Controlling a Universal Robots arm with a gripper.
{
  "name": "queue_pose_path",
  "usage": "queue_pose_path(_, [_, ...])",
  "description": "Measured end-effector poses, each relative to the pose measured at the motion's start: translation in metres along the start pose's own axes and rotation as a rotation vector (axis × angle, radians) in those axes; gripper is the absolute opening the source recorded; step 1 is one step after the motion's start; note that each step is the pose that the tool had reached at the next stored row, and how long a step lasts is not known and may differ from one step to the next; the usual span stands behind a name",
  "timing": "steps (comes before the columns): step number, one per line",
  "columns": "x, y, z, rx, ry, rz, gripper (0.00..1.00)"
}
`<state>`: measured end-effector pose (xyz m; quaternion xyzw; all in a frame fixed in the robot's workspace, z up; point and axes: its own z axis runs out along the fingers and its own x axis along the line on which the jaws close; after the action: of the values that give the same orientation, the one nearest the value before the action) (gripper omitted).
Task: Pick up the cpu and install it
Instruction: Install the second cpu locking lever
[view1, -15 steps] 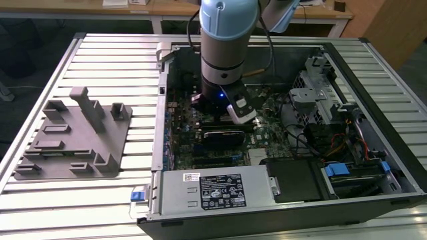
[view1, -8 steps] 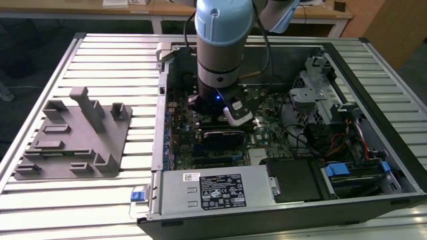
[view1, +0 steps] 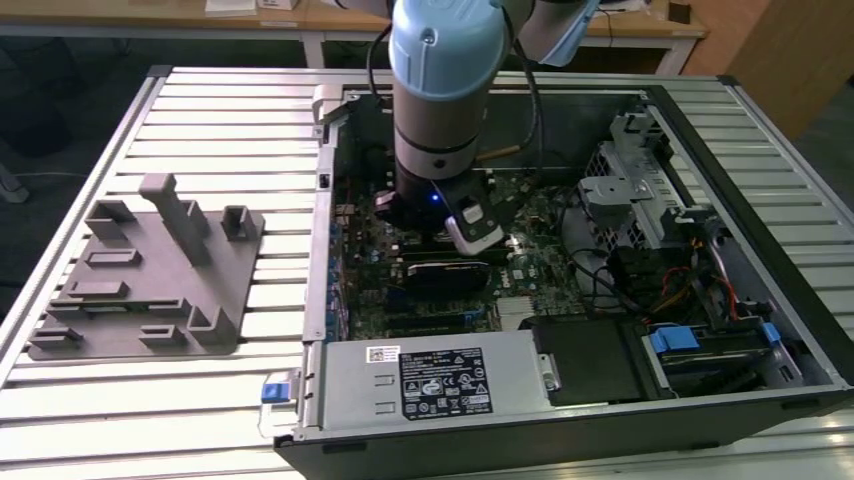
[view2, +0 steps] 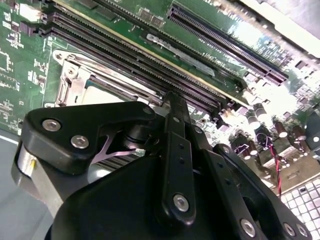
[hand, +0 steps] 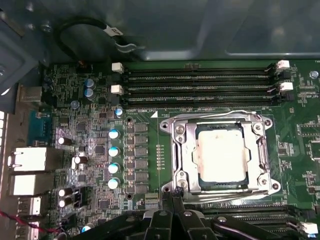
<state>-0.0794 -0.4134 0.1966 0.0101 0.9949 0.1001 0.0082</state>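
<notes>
The cpu (hand: 222, 152), a flat square chip with a pale silver top, lies inside the metal-rimmed socket frame (hand: 179, 150) on the green motherboard. Part of its pale top also shows in the second wrist view as the cpu (view2: 102, 94), beyond the black finger linkage. My gripper (hand: 173, 192) hovers just off one corner of the socket frame. Its two black fingertips are together with nothing between them, and they are clear of the chip. In the exterior view the gripper (view1: 447, 235) reaches down into the open computer case over the board, and the arm hides the socket.
Memory slots (hand: 200, 82) run along one side of the socket, and capacitors (hand: 114, 150) stand on another. In the exterior view a grey plastic fixture (view1: 147, 270) sits on the slatted table at the left. The power supply (view1: 427, 375) and the drive cage (view1: 641, 200) crowd the case.
</notes>
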Motion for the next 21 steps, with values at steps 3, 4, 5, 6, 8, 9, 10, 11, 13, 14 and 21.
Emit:
queue_pose_path(3, [0.0002, 0.0001, 0.0011, -0.0097, 0.0003, 0.0, 0.11])
queue_pose_path(4, [0.0003, 0.0001, 0.0014, -0.0129, 0.0003, 0.0, 0.11])
queue_pose_path(5, [0.0003, 0.0001, 0.0018, -0.0156, 0.0004, 0.0, 0.11])
queue_pose_path(6, [0.0004, 0.0001, 0.0023, -0.0183, 0.0004, 0.0, 0.11])
queue_pose_path(8, [0.0007, 0.0, 0.0031, -0.0203, 0.0004, 0.0, 0.11])
queue_pose_path(9, [0.0009, -0.0001, 0.0036, -0.0208, 0.0004, 0.0, 0.11])
queue_pose_path(10, [0.0014, -0.0003, 0.0043, -0.0211, 0.0004, 0.0, 0.11])
queue_pose_path(11, [0.0019, -0.0004, 0.0048, -0.0212, 0.0005, 0.0, 0.11])
queue_pose_path(13, [0.0032, -0.0006, 0.0054, -0.0208, 0.0007, 0.0, 0.11])
queue_pose_path(14, [0.0037, -0.0006, 0.0056, -0.0211, 0.0006, 0.0, 0.11])
queue_pose_path(21, [0.0039, 0.0004, 0.001, -0.0213, 0.0004, 0.0, 0.11])
